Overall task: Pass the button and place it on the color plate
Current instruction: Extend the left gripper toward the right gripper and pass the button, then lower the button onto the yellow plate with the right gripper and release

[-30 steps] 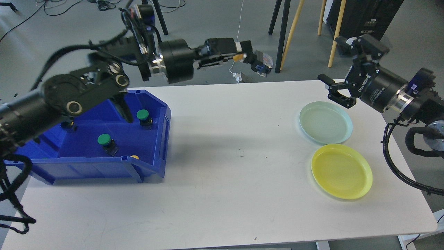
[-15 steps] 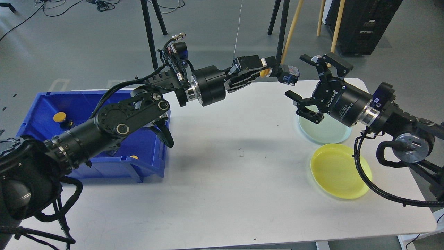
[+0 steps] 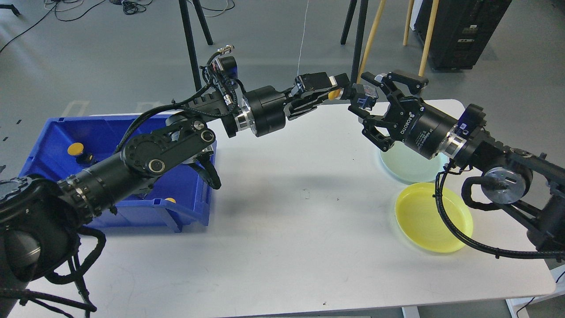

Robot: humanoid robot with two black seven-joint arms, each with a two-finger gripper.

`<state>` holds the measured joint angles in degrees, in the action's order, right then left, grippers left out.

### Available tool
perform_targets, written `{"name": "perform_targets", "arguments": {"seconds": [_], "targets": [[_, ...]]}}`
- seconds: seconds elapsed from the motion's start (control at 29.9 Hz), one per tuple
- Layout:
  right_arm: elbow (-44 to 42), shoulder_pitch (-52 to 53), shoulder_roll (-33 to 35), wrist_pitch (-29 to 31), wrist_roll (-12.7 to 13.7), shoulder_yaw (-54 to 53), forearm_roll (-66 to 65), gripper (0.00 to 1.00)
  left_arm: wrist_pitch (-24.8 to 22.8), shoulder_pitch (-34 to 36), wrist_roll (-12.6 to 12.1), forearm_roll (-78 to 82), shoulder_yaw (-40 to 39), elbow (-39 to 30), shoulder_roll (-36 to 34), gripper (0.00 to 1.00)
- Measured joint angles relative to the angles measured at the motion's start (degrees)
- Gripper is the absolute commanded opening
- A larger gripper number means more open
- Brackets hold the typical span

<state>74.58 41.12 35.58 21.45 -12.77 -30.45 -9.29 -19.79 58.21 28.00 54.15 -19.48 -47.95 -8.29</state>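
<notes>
My left gripper [image 3: 339, 90] is shut on a yellow-capped button [image 3: 334, 93] whose black and blue body [image 3: 364, 97] sticks out to the right. It holds the button in the air above the table's far edge. My right gripper [image 3: 374, 106] is open, its fingers [image 3: 393, 80] spread above and below the button's body, and I cannot tell whether they touch it. A pale green plate [image 3: 408, 170] and a yellow plate [image 3: 430, 218] lie on the white table under the right arm.
A blue bin [image 3: 187, 187] stands at the left, partly hidden by my left arm. It holds a yellow button [image 3: 76, 149], and another yellow cap [image 3: 171, 200] shows at its front. Tripod legs and wooden poles stand behind the table.
My left arm moved the button a little right and down above the table's far edge. My right gripper moved left until its open fingers surround the button's body.
</notes>
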Motion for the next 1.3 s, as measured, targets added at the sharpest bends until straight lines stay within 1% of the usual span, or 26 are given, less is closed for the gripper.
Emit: {"name": "perform_targets", "arguments": {"seconds": [0.17, 0.2, 0.23, 0.27, 0.3, 0.33, 0.37, 0.47, 0.5, 0.57, 0.67, 0.77, 0.84, 0.94, 1.0, 1.1, 1.17, 1.24, 1.27, 1.3], "targets": [[0.3, -0.2, 0.1, -0.2, 0.1, 0.0, -0.3, 0.03, -0.1, -0.2, 0.0, 0.0, -0.9, 0.2, 0.2, 0.1], [0.3, -0.2, 0.1, -0.3, 0.1, 0.0, -0.2, 0.01, -0.1, -0.2, 0.0, 0.0, -1.0, 0.3, 0.2, 0.11], [0.4, -0.3, 0.1, -0.3, 0.1, -0.1, -0.2, 0.01, -0.1, -0.2, 0.0, 0.0, -1.1, 0.3, 0.2, 0.15], [0.4, -0.3, 0.1, -0.3, 0.1, -0.1, -0.2, 0.01, -0.1, -0.3, 0.0, 0.0, -1.2, 0.3, 0.2, 0.23], [0.4, -0.4, 0.1, -0.4, 0.2, -0.1, -0.1, 0.01, -0.1, -0.3, 0.0, 0.0, -1.3, 0.3, 0.2, 0.34], [0.4, -0.4, 0.1, -0.5, 0.2, -0.1, 0.0, 0.01, 0.0, -0.4, 0.0, -0.1, -1.4, 0.3, 0.3, 0.47], [0.4, -0.5, 0.1, -0.6, 0.2, -0.1, 0.1, 0.01, 0.0, -0.6, 0.0, -0.1, -1.5, 0.3, 0.3, 0.56], [0.4, -0.7, 0.2, -1.7, 0.4, -0.2, 0.3, 0.01, 0.5, -1.6, 0.0, -1.6, -2.7, 0.1, 0.4, 0.79], [0.4, -0.9, 0.2, -2.0, 0.5, -0.3, 0.3, 0.01, 0.6, -1.8, 0.0, -2.3, -3.1, 0.1, 0.3, 0.82], [0.3, -1.3, 0.4, -2.8, 0.8, -0.4, 0.4, 0.01, 0.7, -2.2, 0.0, -3.5, -3.8, 0.1, 0.0, 0.86], [0.3, -2.8, 0.3, -3.9, 0.7, -1.0, 0.4, 0.01, 0.4, -2.4, 0.0, -4.2, -3.9, -0.4, -0.6, 0.86], [0.2, -6.1, 0.3, -6.5, 0.6, -1.6, 0.4, 0.01, 0.2, -2.7, 0.0, -4.7, -5.0, -0.7, -2.1, 0.87], [-0.1, -9.4, 0.5, -9.3, 0.4, -1.9, -0.3, 0.01, 0.2, -2.8, 0.0, -4.8, -5.4, -1.2, -3.9, 0.88], [-0.5, -15.2, 3.0, -15.2, 0.2, -1.8, -5.0, 0.01, 0.1, -2.8, 0.0, -3.7, -4.8, -3.8, -9.2, 0.91], [-0.6, -18.5, 4.7, -19.7, 0.1, -1.8, -9.2, 0.01, 0.0, -2.7, 0.0, -1.0, -2.9, -6.3, -14.2, 0.91], [-0.6, -22.9, 6.1, -26.4, 0.1, -1.7, -14.2, 0.02, -0.6, -2.0, 0.0, 8.1, 1.5, -10.2, -23.2, 0.92], [-0.6, -25.0, 7.0, -30.4, 0.1, -1.5, -16.8, 0.1, -1.0, -1.4, 0.0, 15.8, 3.5, -11.8, -28.0, 0.94], [-0.4, -26.4, 7.7, -33.4, 0.2, -1.1, -18.5, 0.14, -1.8, -0.9, 0.0, 23.5, 4.9, -12.6, -31.6, 0.94], [-0.4, -27.0, 7.9, -34.6, 0.3, -0.8, -18.9, 0.21, -2.8, -0.7, 0.0, 28.0, 5.7, -12.8, -33.2, 0.94], [-0.3, -27.6, 8.1, -35.8, 0.4, -0.6, -19.2, 0.33, -4.1, -0.5, 0.0, 32.4, 6.4, -12.9, -34.7, 0.95]]}}
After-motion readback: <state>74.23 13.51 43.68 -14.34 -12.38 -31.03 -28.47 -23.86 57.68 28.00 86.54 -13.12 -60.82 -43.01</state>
